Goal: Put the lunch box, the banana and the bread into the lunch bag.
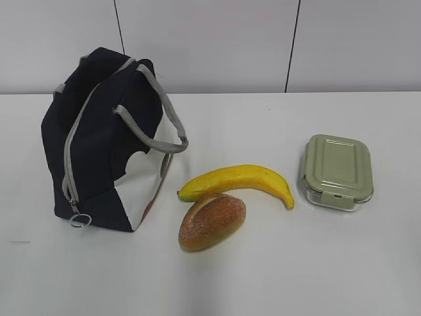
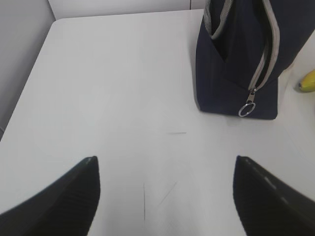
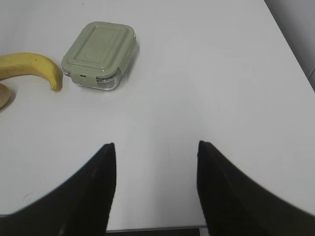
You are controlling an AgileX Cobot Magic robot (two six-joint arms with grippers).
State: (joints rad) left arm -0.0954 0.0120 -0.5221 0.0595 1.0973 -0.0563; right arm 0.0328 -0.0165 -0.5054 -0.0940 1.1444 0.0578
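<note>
The navy lunch bag (image 1: 102, 145) stands at the left of the white table, its grey zipper shut with the ring pull (image 1: 79, 220) low at the front; it also shows in the left wrist view (image 2: 241, 64). The yellow banana (image 1: 240, 181) lies in the middle, touching the brown bread roll (image 1: 212, 222) in front of it. The green-lidded lunch box (image 1: 337, 171) sits at the right and also shows in the right wrist view (image 3: 98, 54). My left gripper (image 2: 165, 164) is open and empty over bare table. My right gripper (image 3: 156, 147) is open and empty near the table's front edge. Neither gripper shows in the exterior view.
The banana's tip (image 3: 29, 69) and a sliver of bread (image 3: 4, 96) show at the left of the right wrist view. The table (image 1: 296, 276) meets a white wall behind. Faint scratch marks (image 2: 157, 196) lie between my left fingers.
</note>
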